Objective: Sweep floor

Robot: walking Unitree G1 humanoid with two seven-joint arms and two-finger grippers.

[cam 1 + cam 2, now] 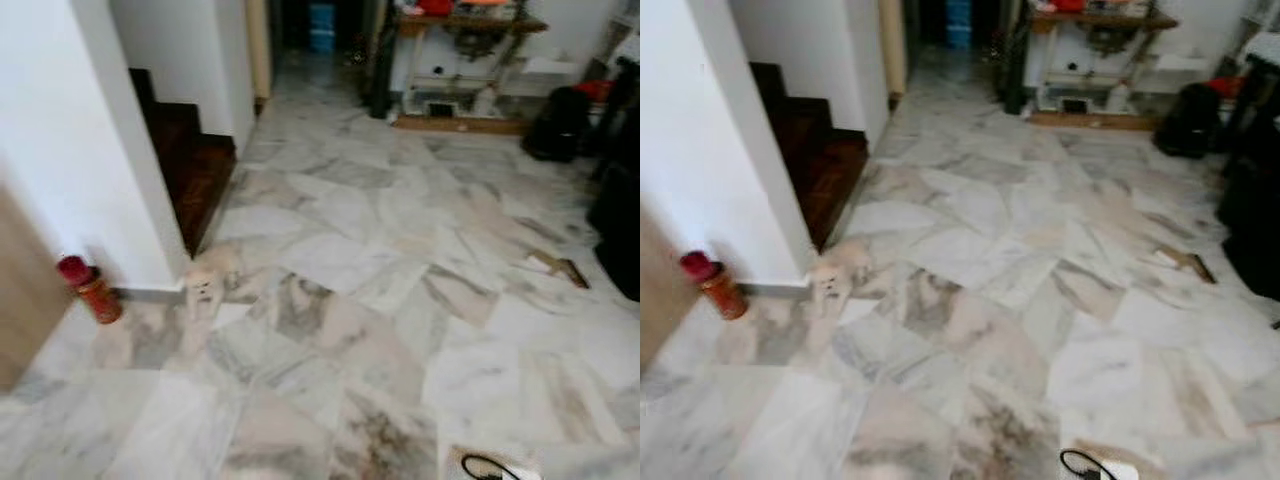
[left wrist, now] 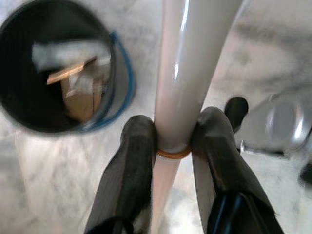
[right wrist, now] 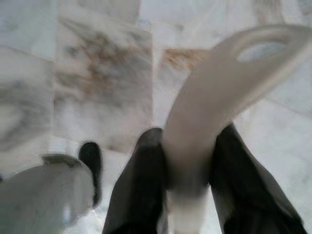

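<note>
Left claw (image 2: 173, 146) grips pole (image 2: 183, 73) (bin (image 2: 53, 68) holds scraps).

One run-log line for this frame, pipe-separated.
left hand shut on cream pole | right hand shut on cream handle | black bin holds scraps | marble floor

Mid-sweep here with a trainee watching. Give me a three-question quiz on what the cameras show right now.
1. True or false: the left tool is shut on a pale pole.
2. What lies in the black bin beside that pole? A) cardboard scraps B) water C) shoes
3. What red thing stands by the white wall's foot?

Key: 1 true. 2 A. 3 A red canister.
</note>
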